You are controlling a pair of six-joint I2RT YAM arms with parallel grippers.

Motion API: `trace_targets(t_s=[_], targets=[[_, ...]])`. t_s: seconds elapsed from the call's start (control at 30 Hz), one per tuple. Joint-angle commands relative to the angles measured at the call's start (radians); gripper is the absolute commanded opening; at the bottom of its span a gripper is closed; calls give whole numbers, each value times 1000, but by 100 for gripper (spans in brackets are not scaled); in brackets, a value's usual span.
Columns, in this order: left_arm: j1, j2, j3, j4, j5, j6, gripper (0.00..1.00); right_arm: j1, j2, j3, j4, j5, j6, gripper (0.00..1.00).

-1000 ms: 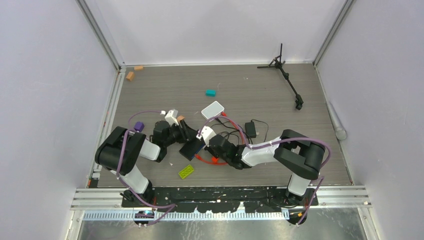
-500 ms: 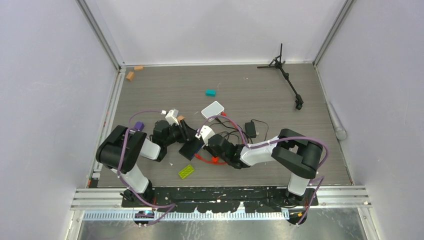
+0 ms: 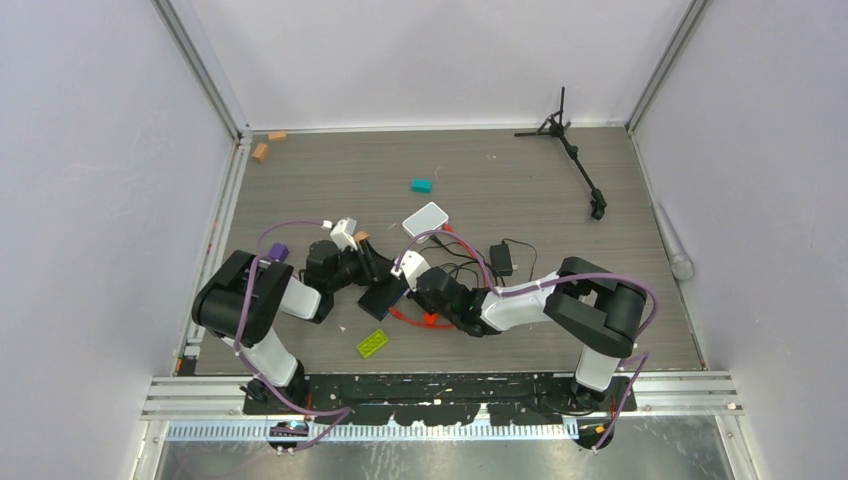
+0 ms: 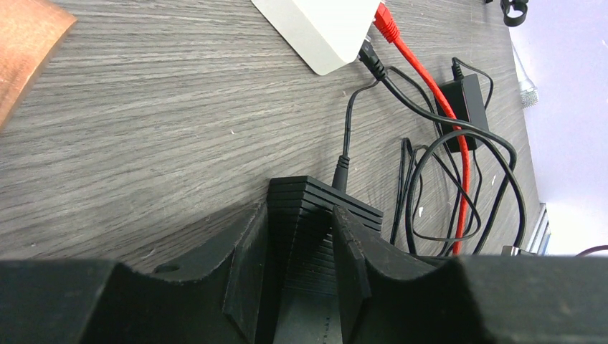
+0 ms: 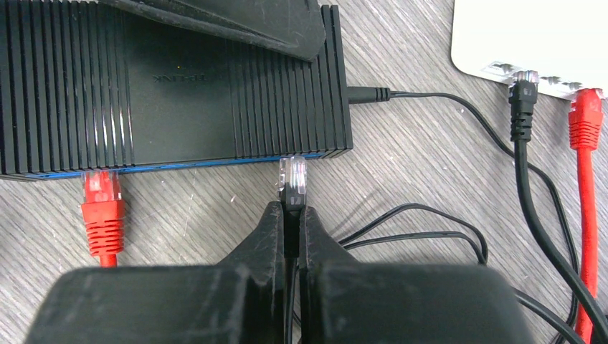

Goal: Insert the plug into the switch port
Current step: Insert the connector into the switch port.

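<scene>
Plug, pinched in low right pincer, meets switch at part-open left pincer.

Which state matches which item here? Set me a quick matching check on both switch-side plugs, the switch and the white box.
1 clear-tipped plug
2 red plug
3 black switch
4 white box

A seated in the switch's front
B at the part-open left gripper
C pinched in the right gripper
D black connector and red connector plugged in

Pairs: 1-C, 2-A, 3-B, 4-D
</scene>
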Motion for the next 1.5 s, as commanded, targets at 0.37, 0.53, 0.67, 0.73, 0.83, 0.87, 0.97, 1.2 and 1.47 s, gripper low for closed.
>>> trace_targets(t_s=[0.37,0.53,0.67,0.73,0.83,0.87,0.97,1.2,1.47], targets=[[3,-39,-8,-39,-26,15,42,32,-53,-40,37,76,49,0],[3,-42,-8,-45,-26,19,42,35,-43,-38,53,84,61,0],[3,-38,-8,-41,-18,18,42,36,-31,-12,75,71,56,0],[3,-37,-8,-40,-14,18,42,35,-19,7,77,64,56,0],[2,-38,-8,-42,-9,17,42,35,-6,30,81,53,45,1],[3,-36,-8,-42,-10,18,42,35,-3,34,84,48,34,1],[3,-33,-8,-38,-7,17,42,36,6,51,84,31,33,1],[3,-15,-7,-18,12,14,41,35,22,71,74,27,29,0],[3,0,-16,9,43,12,39,34,15,123,9,43,-28,1]])
